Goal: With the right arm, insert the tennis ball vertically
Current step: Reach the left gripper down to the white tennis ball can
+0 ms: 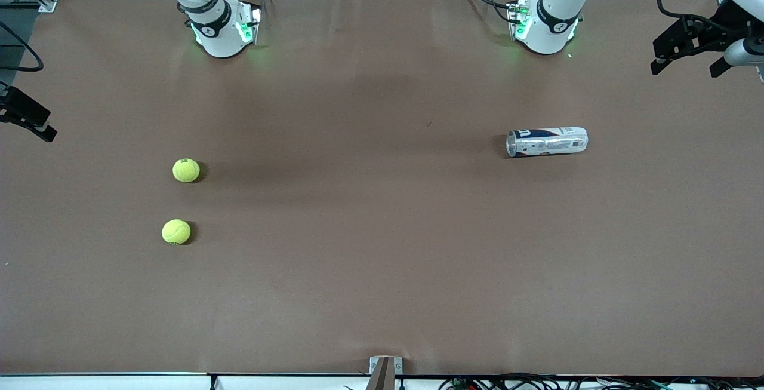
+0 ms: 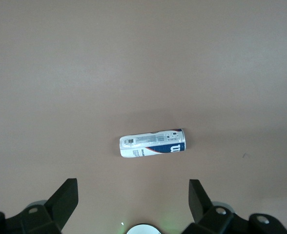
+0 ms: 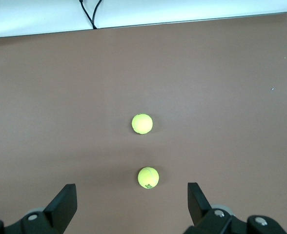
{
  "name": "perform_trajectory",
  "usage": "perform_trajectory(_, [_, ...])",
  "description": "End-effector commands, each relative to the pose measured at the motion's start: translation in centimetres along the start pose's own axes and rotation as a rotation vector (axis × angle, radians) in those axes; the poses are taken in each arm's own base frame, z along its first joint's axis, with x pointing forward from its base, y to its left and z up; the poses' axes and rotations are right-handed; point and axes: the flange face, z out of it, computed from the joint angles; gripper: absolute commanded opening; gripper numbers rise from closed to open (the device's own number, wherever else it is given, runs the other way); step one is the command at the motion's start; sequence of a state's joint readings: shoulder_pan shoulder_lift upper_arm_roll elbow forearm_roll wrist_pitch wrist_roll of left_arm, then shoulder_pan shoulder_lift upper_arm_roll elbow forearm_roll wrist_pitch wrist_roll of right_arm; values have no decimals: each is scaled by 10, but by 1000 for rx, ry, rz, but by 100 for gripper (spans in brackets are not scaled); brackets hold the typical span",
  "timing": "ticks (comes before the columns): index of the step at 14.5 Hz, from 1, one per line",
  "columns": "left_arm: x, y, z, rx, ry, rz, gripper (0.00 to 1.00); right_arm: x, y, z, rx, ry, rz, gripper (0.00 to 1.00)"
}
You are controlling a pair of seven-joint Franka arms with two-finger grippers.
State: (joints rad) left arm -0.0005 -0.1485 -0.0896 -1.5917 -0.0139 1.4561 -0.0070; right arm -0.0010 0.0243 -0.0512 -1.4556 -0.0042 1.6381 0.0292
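Brown matte covering ran over the whole table (image 1: 382,294), flat and plain, with a white strip and some cables along the edge nearest the front camera and grey floor showing past the arm bases.

Two yellow-green tennis balls sat toward the right arm's end. One ball (image 1: 186,170) had a small dark logo on top, and the second ball (image 1: 176,232) sat nearer the front camera, showing a curved seam line. They were near each other but not touching.

The can (image 1: 547,141) lay on its side toward the left arm's end, well apart from the balls. It was a white tube with dark blue and red print, and its round open mouth pointed toward the right arm's end.

Loads of bare table lay between the balls and the can, and between every item and the table edges.

The right gripper (image 3: 132,207) hung over the balls, fingers spread wide, nothing between them. The left gripper (image 2: 133,204) hung over the can, fingers also spread wide and holding nothing. Neither one touched anything.
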Motion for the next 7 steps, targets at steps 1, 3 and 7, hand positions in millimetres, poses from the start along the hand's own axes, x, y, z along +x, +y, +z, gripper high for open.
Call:
perform_trajectory(1, [-7, 1, -4, 24, 3, -5, 100, 1, -2, -2, 6, -3, -10, 100])
perform_trajectory(3, [-6, 3, -2, 23, 0, -8, 100, 0, -3, -2, 6, -3, -12, 100])
perform_trajectory(7, [5, 4, 11, 7, -20, -29, 100, 0, -5, -2, 7, -3, -15, 100])
